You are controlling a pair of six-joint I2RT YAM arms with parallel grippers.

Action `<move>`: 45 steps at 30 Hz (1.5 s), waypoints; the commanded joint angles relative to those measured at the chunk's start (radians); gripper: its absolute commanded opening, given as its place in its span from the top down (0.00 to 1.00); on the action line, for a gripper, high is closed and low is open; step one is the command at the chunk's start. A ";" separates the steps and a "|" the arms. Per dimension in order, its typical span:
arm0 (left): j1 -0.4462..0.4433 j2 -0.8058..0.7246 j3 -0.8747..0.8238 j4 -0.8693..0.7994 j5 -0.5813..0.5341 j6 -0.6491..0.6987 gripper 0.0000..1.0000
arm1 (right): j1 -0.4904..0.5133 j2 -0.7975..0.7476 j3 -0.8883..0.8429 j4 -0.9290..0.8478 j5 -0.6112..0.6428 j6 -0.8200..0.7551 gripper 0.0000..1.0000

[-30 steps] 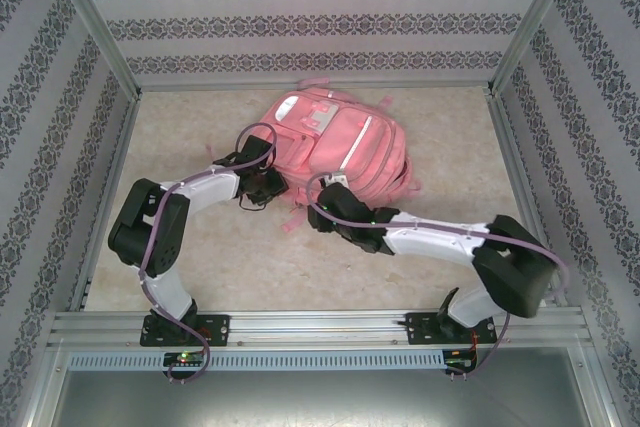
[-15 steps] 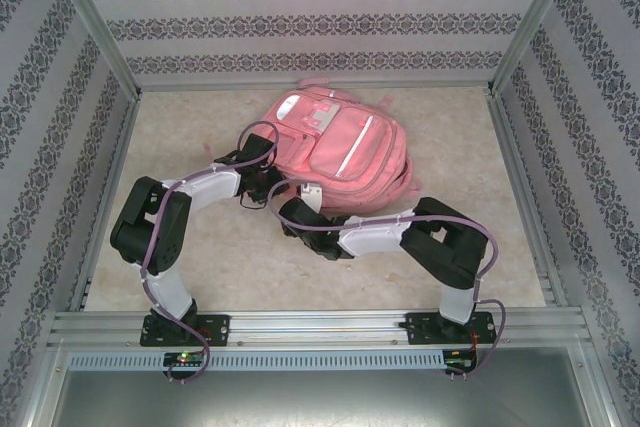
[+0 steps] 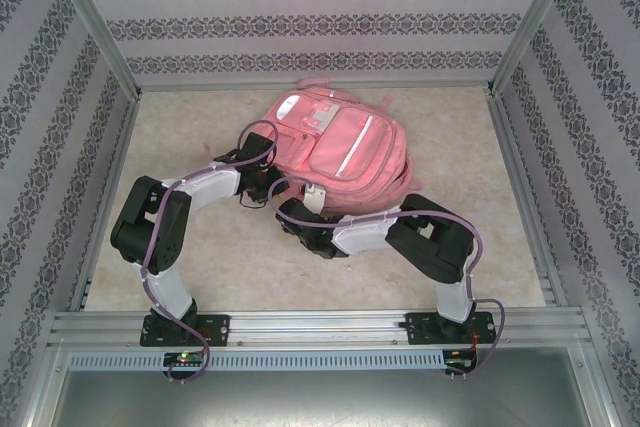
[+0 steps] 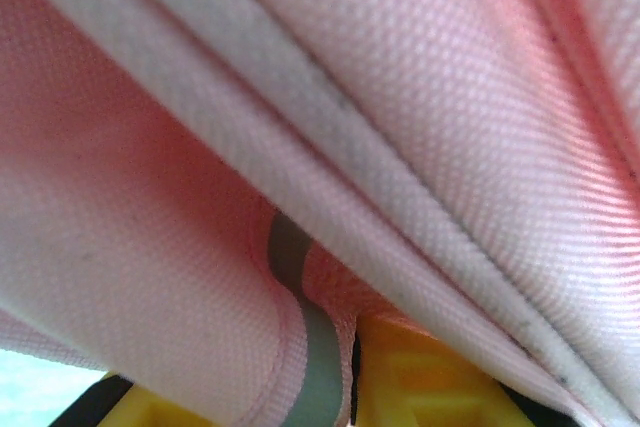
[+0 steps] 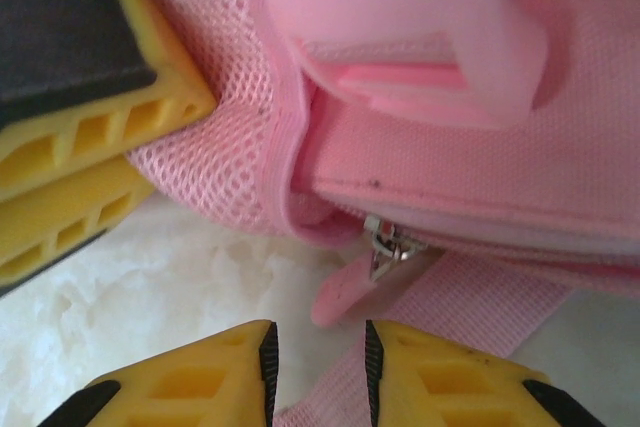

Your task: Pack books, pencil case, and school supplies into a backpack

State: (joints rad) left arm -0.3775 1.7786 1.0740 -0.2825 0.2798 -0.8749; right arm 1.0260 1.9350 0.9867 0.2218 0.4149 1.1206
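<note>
A beige marbled counter (image 3: 450, 147) is enclosed by patterned walls (image 3: 300, 17) far, left and right; a metal rail (image 3: 320, 325) runs nearest.

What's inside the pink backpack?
The backpack shows its pink outside, a mesh pocket and a zipper pull. Whatever is inside is hidden by the fabric.

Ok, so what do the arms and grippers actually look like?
Left arm and right arm have white link shells between black joints, with a lilac cable looping along each. The right gripper has yellow ribbed fingers with black inner pads.
</note>
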 commanded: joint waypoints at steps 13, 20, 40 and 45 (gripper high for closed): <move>0.014 0.021 0.032 0.012 0.017 0.016 0.74 | -0.052 0.096 0.105 -0.022 -0.006 0.009 0.76; 0.015 0.013 0.031 0.013 0.013 0.012 0.75 | -0.054 0.096 0.112 -0.110 0.043 0.061 0.81; 0.084 -0.005 0.047 -0.050 -0.070 -0.029 1.00 | -0.046 -0.077 0.021 -0.288 -0.004 -0.010 1.00; 0.100 -0.018 0.043 -0.065 -0.099 -0.042 1.00 | -0.059 -0.163 -0.066 -0.329 -0.019 -0.022 1.00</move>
State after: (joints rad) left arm -0.3157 1.7786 1.1000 -0.3069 0.2878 -0.8986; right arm 0.9817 1.8317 0.9710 -0.0151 0.3981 1.1191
